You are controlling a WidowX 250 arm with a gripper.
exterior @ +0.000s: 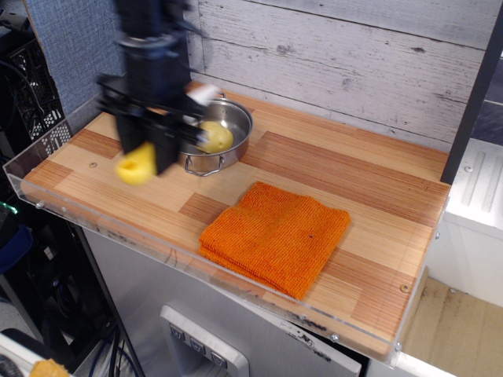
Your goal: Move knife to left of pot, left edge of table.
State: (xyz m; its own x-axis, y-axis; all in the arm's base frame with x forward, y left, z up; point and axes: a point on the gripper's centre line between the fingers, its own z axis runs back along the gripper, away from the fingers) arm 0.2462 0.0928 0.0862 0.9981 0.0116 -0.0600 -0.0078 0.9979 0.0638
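Observation:
My gripper is shut on the knife and holds it in the air over the left part of the table. The knife's yellow handle sticks out below the fingers toward the front; its white blade tip shows behind the gripper. The steel pot sits just right of and behind the gripper, partly hidden by it. A yellow round object lies inside the pot.
An orange folded cloth lies at the front middle of the table. A clear acrylic rim runs along the left and front edges. A dark post stands at the back left, another at the right.

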